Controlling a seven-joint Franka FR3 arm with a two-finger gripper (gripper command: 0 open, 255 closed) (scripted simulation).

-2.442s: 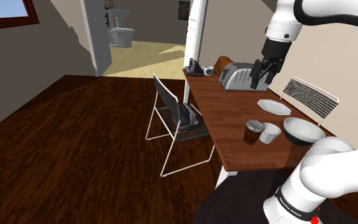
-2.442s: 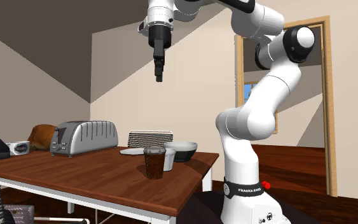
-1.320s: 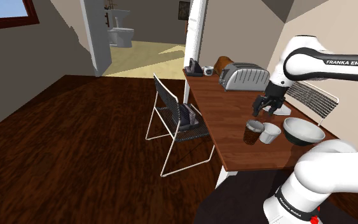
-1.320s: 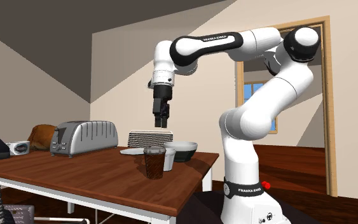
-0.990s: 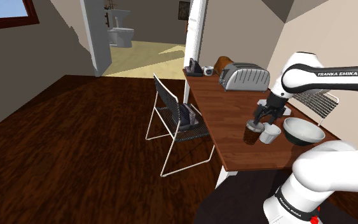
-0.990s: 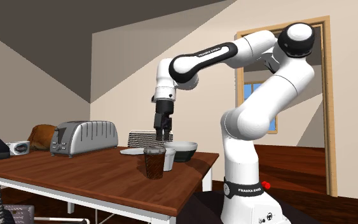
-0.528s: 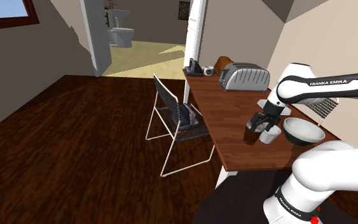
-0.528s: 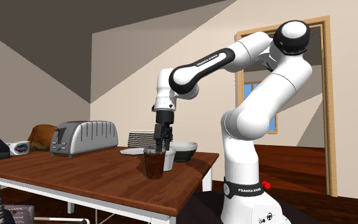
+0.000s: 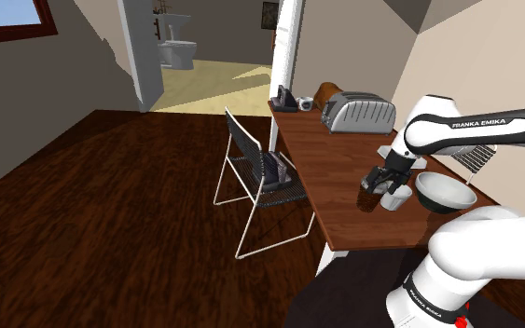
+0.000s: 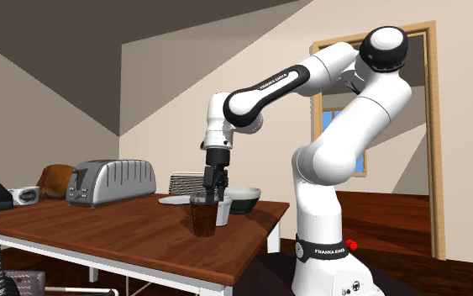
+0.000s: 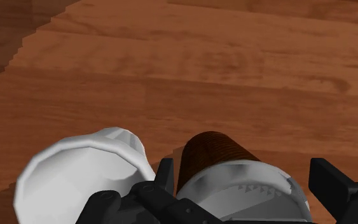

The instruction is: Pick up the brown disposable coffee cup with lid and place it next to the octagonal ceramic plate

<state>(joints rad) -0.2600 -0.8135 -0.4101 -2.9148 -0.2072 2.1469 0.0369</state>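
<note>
As the jaws stand apart astride the lidded brown cup (image 11: 217,158), upright on the table (image 9: 324,194) just beside a white mug (image 11: 82,170), the grasp is in hand; next they should close without nudging that mug.

The surface (image 11: 234,76) is reddish-brown wood with clear grain and a soft sheen. The coffee cup (image 11: 210,151) on it has a dark brown, finely ribbed wall under a smooth pale lid (image 11: 247,188), and the white cup (image 11: 75,172) beside it looks smooth and matt. The toaster (image 9: 356,112) near the shoulder view's top looks like grey metal.
</note>
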